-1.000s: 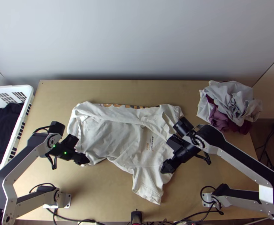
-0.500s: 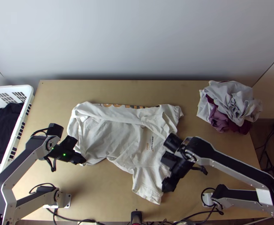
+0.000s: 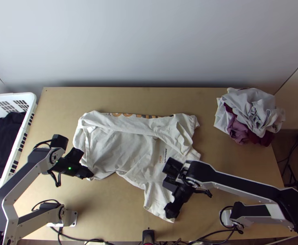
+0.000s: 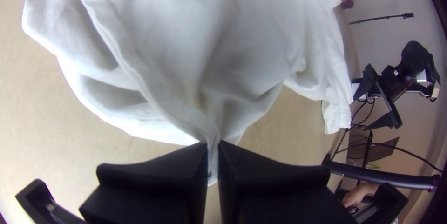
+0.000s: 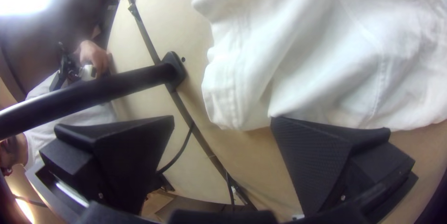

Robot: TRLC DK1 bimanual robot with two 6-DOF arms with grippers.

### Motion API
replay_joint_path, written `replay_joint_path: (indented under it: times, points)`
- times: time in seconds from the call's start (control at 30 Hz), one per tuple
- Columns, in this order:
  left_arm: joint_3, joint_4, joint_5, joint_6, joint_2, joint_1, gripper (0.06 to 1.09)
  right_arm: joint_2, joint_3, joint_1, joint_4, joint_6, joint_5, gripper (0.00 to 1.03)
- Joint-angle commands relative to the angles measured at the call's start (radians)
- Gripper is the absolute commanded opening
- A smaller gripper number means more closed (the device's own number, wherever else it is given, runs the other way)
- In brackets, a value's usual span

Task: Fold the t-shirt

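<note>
- Top view: I see the t-shirt [image 3: 126, 149] rumpled across the table [image 3: 116, 216].
- Left gripper [image 3: 89, 177]: fingers clamped on its fabric.
- Right gripper [image 3: 172, 211]: fingers apart, beside probably a sleeve [image 3: 157, 202].

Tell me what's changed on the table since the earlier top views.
The right gripper has moved toward the table's near edge and leftward, by the shirt's near sleeve. The left gripper has shut its fingers on the shirt. No visible letting go. The shirt's lie, the clothes pile and the basket look unchanged.
</note>
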State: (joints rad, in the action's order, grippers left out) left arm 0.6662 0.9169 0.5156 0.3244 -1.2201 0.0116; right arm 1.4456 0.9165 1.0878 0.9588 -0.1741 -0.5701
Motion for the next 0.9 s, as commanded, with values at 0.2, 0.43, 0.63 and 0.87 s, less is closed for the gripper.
replay_joint_path:
  times: [0.2, 0.43, 0.63, 0.87]
  points:
    - [-0.002, -0.023, 0.001, -0.031, -0.004, -0.001, 0.20, 0.082, -0.044, 0.087, -0.094, -0.061, 0.199, 0.85]
    - [-0.005, -0.029, 0.001, -0.042, -0.004, 0.001, 0.20, 0.121, -0.044, 0.126, -0.118, -0.062, 0.251, 0.81]
    - [-0.002, -0.029, 0.001, -0.054, -0.004, 0.001, 0.20, 0.076, -0.028, 0.127, -0.161, -0.051, 0.280, 0.03]
    - [0.038, -0.026, 0.020, -0.145, -0.013, -0.036, 0.20, -0.034, 0.027, 0.040, -0.121, -0.071, 0.279, 0.03]
